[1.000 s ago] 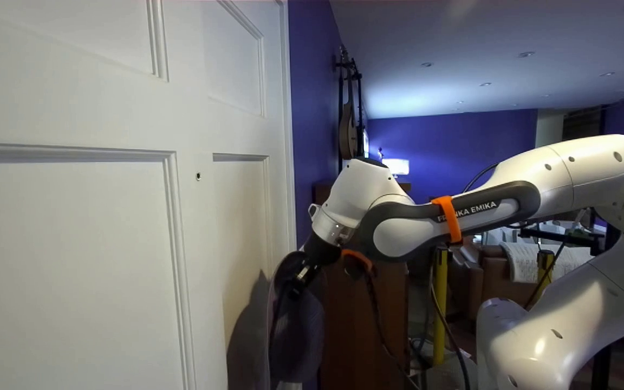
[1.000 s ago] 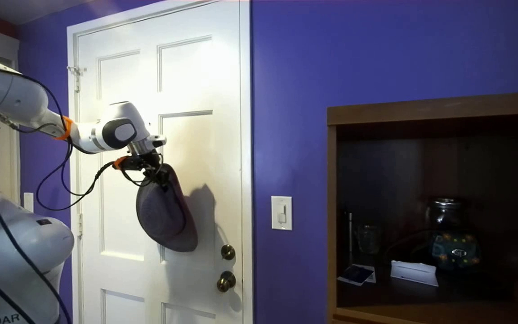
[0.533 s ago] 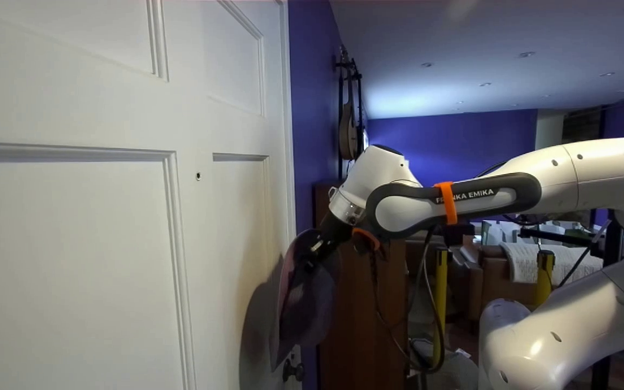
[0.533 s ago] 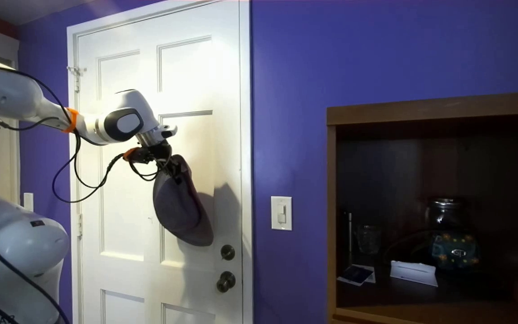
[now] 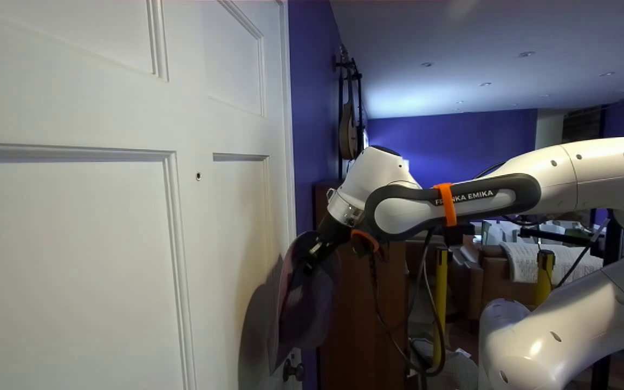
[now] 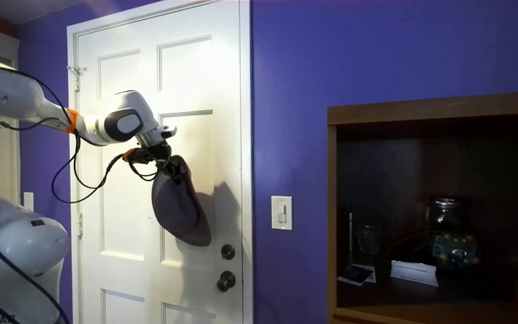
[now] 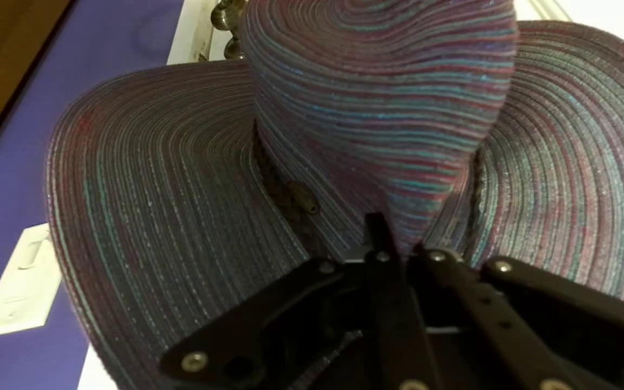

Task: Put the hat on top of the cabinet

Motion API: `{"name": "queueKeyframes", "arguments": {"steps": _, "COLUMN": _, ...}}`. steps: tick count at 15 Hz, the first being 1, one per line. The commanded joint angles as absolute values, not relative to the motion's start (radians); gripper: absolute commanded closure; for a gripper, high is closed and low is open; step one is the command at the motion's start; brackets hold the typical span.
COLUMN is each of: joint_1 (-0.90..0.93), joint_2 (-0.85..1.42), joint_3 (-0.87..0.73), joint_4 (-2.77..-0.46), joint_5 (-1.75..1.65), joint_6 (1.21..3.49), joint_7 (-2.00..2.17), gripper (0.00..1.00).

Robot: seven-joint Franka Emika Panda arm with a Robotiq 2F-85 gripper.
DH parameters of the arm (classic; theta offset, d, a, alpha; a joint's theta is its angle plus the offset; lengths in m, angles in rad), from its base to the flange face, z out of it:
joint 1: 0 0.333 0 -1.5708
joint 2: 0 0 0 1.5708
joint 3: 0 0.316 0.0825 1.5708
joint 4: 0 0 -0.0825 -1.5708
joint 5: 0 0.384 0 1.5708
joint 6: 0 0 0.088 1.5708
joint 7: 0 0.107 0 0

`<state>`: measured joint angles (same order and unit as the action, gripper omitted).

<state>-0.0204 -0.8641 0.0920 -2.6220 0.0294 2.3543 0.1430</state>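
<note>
My gripper (image 7: 397,241) is shut on the hat (image 7: 377,108), pinching the base of its crown. In the wrist view the hat is wide-brimmed, with purple, teal and grey stripes and a braided band. In both exterior views it looks dark grey (image 5: 306,314) (image 6: 176,209) and hangs tilted below the gripper (image 5: 314,257) (image 6: 172,173), in front of the white door. The brown wooden cabinet (image 6: 421,110) stands at the right in an exterior view, apart from the hat. Its brown side (image 5: 366,319) shows behind the arm. Its top surface is hidden.
The white door (image 6: 119,216) has brass knobs (image 6: 226,281) just below and right of the hat. A light switch (image 6: 281,213) is on the purple wall between door and cabinet. The cabinet's open shelf holds a jar (image 6: 446,213) and cards. Cables hang from the arm.
Over the last second the arm has carried the hat right and slightly up in both exterior views. In the last half second it has barely moved. The gripper has stayed shut on the hat.
</note>
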Motion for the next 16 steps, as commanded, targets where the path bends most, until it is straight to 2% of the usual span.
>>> {"name": "queueKeyframes", "arguments": {"steps": 1, "joint_1": -0.017, "joint_2": -0.863, "joint_3": 0.089, "joint_4": -2.620, "joint_5": 0.026, "joint_6": 2.352, "joint_7": 0.145, "gripper": 0.96}}
{"name": "queueKeyframes", "arguments": {"steps": 9, "joint_1": -0.017, "joint_2": -0.863, "joint_3": 0.089, "joint_4": -2.620, "joint_5": 0.026, "joint_6": 2.352, "joint_7": 0.145, "gripper": 0.96}}
{"name": "queueKeyframes", "arguments": {"steps": 10, "joint_1": -0.017, "joint_2": -0.863, "joint_3": 0.089, "joint_4": -2.620, "joint_5": 0.026, "joint_6": 2.352, "joint_7": 0.145, "gripper": 0.99}}
{"name": "queueKeyframes", "arguments": {"steps": 16, "joint_1": -0.171, "joint_2": -0.781, "joint_3": 0.059, "joint_4": -2.483, "joint_5": -0.012, "joint_6": 2.422, "joint_7": 0.216, "gripper": 0.99}}
